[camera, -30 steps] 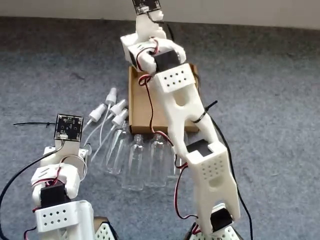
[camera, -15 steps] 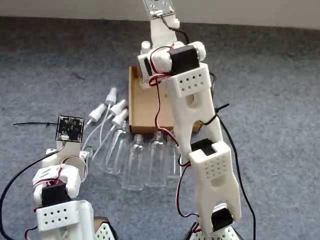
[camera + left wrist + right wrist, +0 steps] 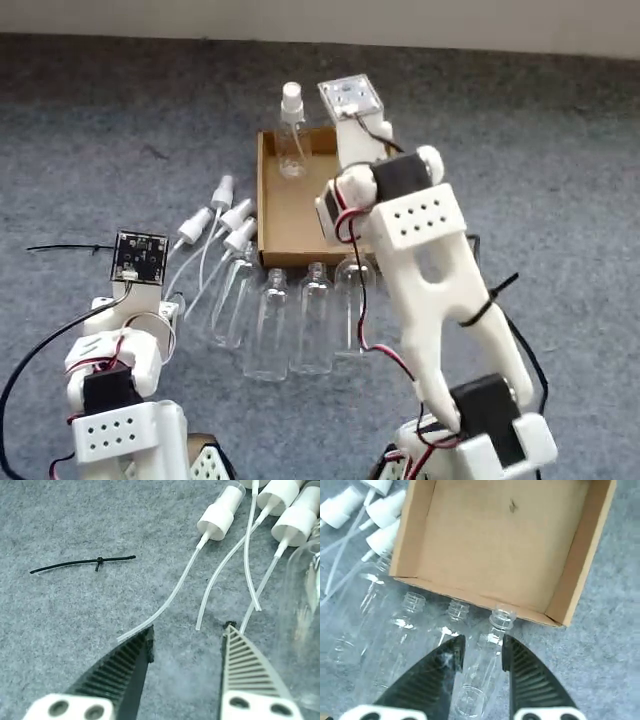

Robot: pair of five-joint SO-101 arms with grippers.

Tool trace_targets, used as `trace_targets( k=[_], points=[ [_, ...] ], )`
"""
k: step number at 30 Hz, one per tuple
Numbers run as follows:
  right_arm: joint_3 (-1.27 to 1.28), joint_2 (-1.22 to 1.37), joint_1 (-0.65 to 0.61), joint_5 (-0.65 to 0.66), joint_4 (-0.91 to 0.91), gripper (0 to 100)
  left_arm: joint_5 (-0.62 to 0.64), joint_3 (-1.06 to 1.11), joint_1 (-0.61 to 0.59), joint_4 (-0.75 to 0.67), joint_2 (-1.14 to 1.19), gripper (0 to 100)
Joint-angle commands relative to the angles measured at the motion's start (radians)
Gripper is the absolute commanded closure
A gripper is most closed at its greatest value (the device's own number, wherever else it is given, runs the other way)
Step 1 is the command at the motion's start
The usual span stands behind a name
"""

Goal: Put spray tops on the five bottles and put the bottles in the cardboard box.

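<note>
One clear bottle with a spray top (image 3: pixel 292 130) stands upright in the far left corner of the cardboard box (image 3: pixel 272 205). Several uncapped bottles (image 3: pixel 268 322) lie side by side in front of the box. Loose white spray tops (image 3: pixel 222 212) lie to their left. In the right wrist view, my right gripper (image 3: pixel 481 644) is open above the rightmost lying bottle (image 3: pixel 490 630), one finger at each side of its shoulder. My left gripper (image 3: pixel 189 630) is open low over the carpet, close to the tube ends of the spray tops (image 3: pixel 220 512).
A black zip tie (image 3: pixel 82 563) lies on the grey carpet left of the spray tops. The right arm (image 3: pixel 420 215) stretches over the box's right side. The box floor (image 3: pixel 495 545) is bare in the right wrist view. A pale wall edge runs along the back.
The right arm drew back from the far end of the box toward the lying bottles, leaving the capped bottle standing in the box. The left arm stayed put.
</note>
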Motion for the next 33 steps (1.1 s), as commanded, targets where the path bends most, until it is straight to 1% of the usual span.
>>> trace_targets(
  k=[1, 3, 5, 8, 13, 17, 19, 22, 24, 25, 29, 33],
  points=[
    [0.351, -0.183, -0.013, -0.057, -0.203, 81.7, 0.009, -0.007, -0.005, -0.015, -0.013, 80],
    [0.495, -0.242, -0.016, -0.074, -0.275, 75.6, 0.009, -0.007, -0.005, -0.015, -0.013, 80],
    [0.575, -0.274, -0.015, -0.083, -0.305, 72.4, 0.009, -0.007, -0.005, -0.015, -0.013, 80],
    [0.598, -0.268, -0.008, -0.118, -0.341, 72.1, 0.009, -0.007, -0.005, -0.015, -0.013, 80],
    [0.605, -0.186, -0.013, -0.152, -0.479, 72.1, 0.009, -0.007, -0.005, -0.015, -0.013, 80],
    [0.602, -0.136, -0.015, -0.152, -0.493, 72.2, 0.009, -0.007, -0.005, -0.015, -0.013, 80],
    [0.605, -0.133, -0.01, -0.152, -0.492, 76.0, 0.009, -0.007, -0.005, -0.015, -0.013, 79],
    [0.602, -0.134, -0.008, -0.146, -0.481, 87.2, 0.009, -0.007, -0.005, -0.015, -0.013, 79],
    [0.599, -0.134, 0.008, -0.141, -0.435, 92.7, 0.009, -0.007, -0.005, -0.015, -0.013, 79],
    [0.598, -0.134, 0.025, -0.127, -0.395, 93.7, 0.009, -0.007, -0.005, -0.015, -0.013, 79],
    [0.478, -0.145, 0.107, 0.044, -0.248, 93.7, 0.009, -0.005, -0.005, -0.012, -0.013, 80],
    [0.361, -0.153, 0.309, 0.233, -0.127, 93.9, 0.009, -0.013, -0.005, -0.009, -0.013, 80]
  ],
)
